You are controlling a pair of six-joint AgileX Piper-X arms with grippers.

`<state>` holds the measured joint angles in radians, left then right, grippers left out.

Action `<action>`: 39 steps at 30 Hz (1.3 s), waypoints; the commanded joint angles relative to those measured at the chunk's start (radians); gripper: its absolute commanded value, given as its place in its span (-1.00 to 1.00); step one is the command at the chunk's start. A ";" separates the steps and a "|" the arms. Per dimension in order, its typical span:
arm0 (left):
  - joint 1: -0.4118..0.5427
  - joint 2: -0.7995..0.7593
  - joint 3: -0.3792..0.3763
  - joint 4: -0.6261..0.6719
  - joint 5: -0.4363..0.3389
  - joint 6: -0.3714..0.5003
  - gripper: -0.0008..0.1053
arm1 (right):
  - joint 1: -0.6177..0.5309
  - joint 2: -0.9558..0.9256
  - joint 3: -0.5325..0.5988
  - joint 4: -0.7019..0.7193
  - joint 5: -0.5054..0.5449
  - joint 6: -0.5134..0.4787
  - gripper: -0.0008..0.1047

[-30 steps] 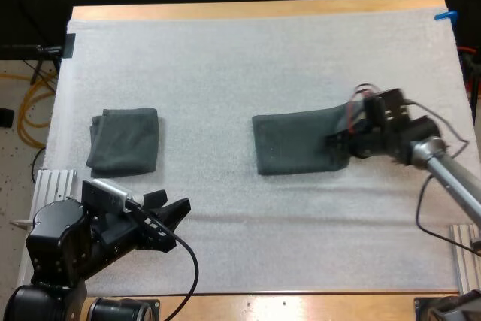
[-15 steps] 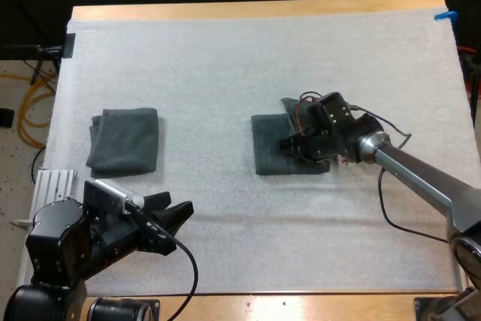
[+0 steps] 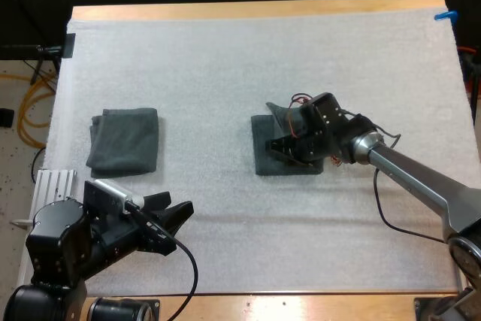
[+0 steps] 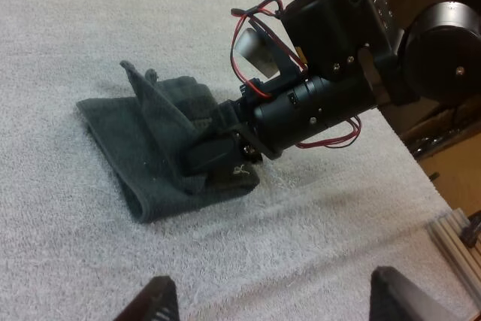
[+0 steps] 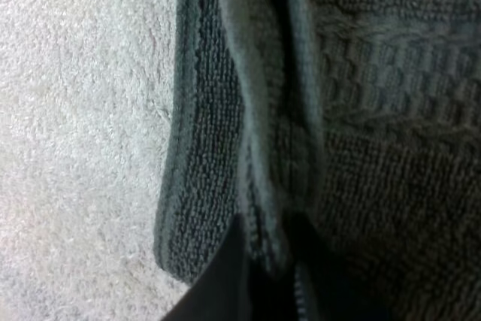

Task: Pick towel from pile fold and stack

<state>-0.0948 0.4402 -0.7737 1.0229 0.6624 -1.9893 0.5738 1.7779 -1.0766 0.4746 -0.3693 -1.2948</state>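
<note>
Your right tool (image 3: 281, 143) is clenched on one edge of the towel (image 3: 262, 160), which lies near the middle of the surface (image 3: 225, 58), slightly toward its right edge; the held flap stands up, so I judge the fold half done. A folded towel (image 3: 124, 140) rests near the left edge. Your left tool (image 3: 171, 214) hangs released at the near left corner. Left to do: lay the flap flat and stack the towel there.

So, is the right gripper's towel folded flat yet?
Partly folded, not flat: the right gripper pinches one edge of the towel, and that flap stands raised over the layer on the mat.
</note>
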 commanded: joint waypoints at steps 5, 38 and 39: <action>0.002 0.000 -0.003 -0.004 0.008 -0.008 0.01 | 0.005 -0.001 -0.009 -0.006 -0.010 -0.003 -0.54; 0.002 0.000 -0.003 -0.004 0.008 -0.008 0.01 | 0.071 0.042 -0.007 -0.111 -0.190 -0.005 0.34; 0.002 0.000 -0.003 -0.004 0.008 -0.008 0.01 | 0.079 0.051 -0.007 -0.111 -0.201 -0.003 0.34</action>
<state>-0.0948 0.4402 -0.7737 1.0229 0.6624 -1.9893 0.6495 1.8297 -1.0860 0.3681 -0.5538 -1.2974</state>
